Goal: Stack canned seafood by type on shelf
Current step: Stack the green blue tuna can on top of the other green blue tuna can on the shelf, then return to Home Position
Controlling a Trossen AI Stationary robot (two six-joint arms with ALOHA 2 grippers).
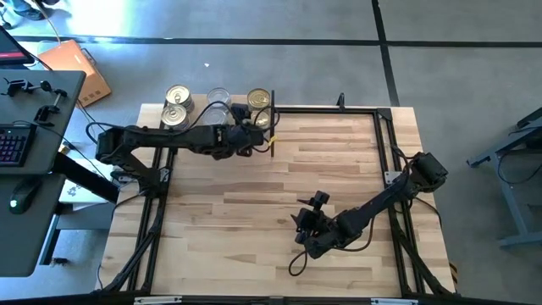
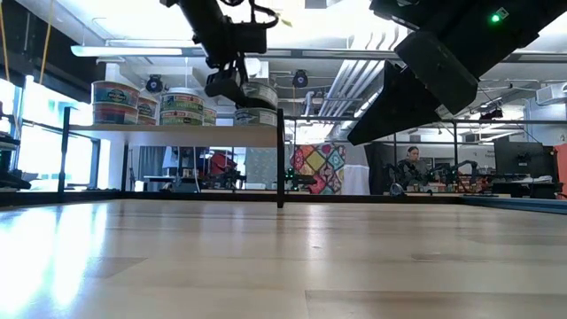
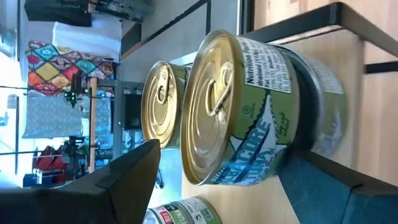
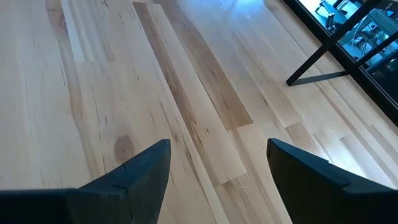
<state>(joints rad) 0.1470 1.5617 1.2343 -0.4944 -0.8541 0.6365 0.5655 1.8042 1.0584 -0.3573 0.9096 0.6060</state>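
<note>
The shelf [image 1: 152, 114] stands at the table's far left; its board edge shows in the low view [image 2: 177, 133]. Gold-topped tins [image 1: 176, 105] stand at its left end, silver-topped tins [image 1: 218, 97] in the middle and gold-topped tins [image 1: 260, 102] at its right end. My left gripper [image 1: 247, 135] is open at the right end. One finger stands above a green-labelled gold-topped tin [image 3: 236, 106] and one [image 3: 323, 186] lower, beside the tin [image 3: 320, 106] that it is stacked on. My right gripper [image 1: 303, 230] is open and empty over the table's near right part [image 4: 217, 162].
A second gold-topped tin [image 3: 163, 102] stands just behind the stacked pair, and a red-labelled tin [image 3: 186, 213] stands close to my left gripper. The shelf's black upright [image 2: 281, 159] is at its right end. Bare table top [image 1: 339, 161] lies between the two arms.
</note>
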